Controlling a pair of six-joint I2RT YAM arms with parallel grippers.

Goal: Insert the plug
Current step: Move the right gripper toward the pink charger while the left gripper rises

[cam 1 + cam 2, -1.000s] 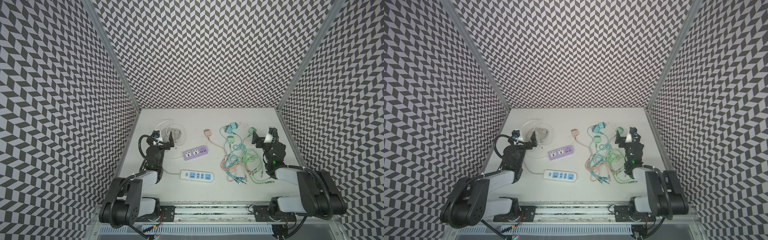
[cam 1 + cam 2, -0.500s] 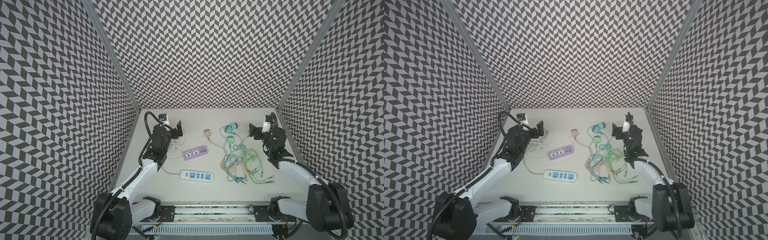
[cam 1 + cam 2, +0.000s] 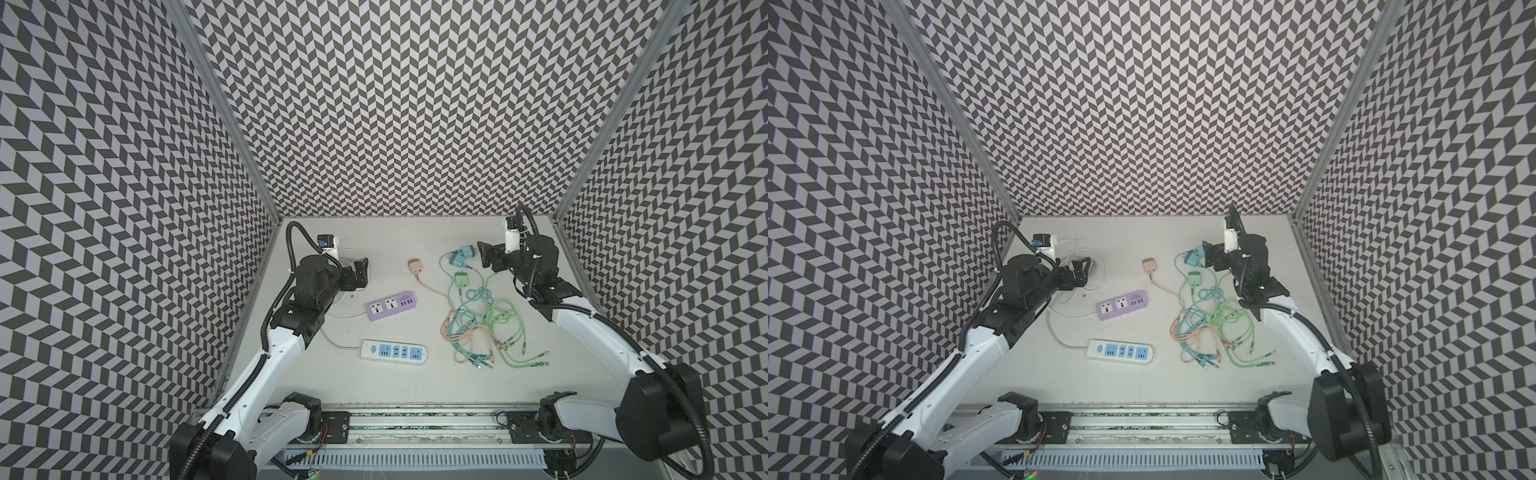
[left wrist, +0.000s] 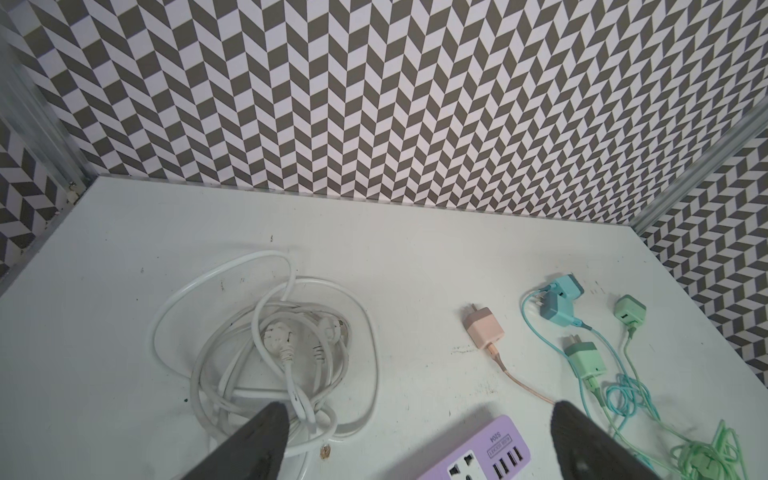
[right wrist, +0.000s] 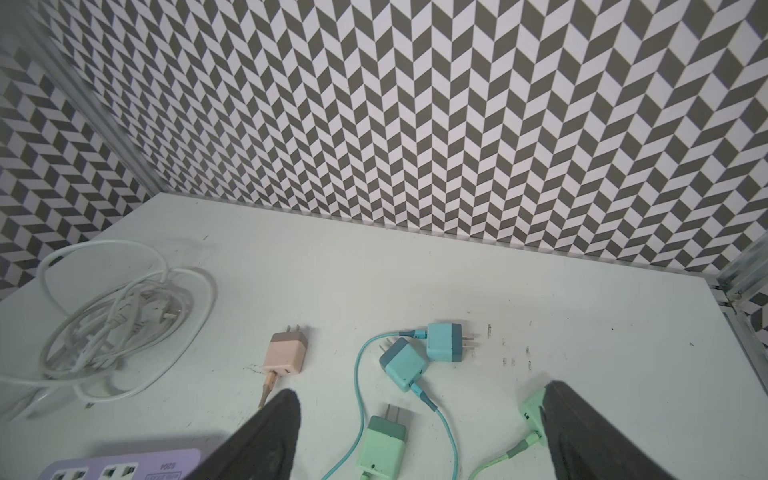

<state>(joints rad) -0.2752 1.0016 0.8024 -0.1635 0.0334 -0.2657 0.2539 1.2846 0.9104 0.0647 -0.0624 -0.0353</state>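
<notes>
Jaws of the left gripper (image 3: 360, 271) and right gripper (image 3: 485, 255) stand apart, empty, above a scuffed white tabletop (image 3: 415, 376) enclosed by 3 chevron-patterned walls (image 3: 415, 124).

White table (image 3: 415, 382): power strips (image 3: 390, 305); chargers (image 3: 460, 281); cables (image 3: 484, 328)

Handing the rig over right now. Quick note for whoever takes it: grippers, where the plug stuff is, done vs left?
Left gripper: open, empty, over the coiled white cord.
Right gripper: open, empty, by the chargers at the back; a pale green charger sits beside one finger.
Purple power strip and white power strip: flat mid-table, nothing plugged in.
Pink charger, teal chargers and green charger: loose on the table, trailing into the cable tangle.
Done: nothing inserted yet.
Left: grasp a plug and insert it into a strip.
</notes>
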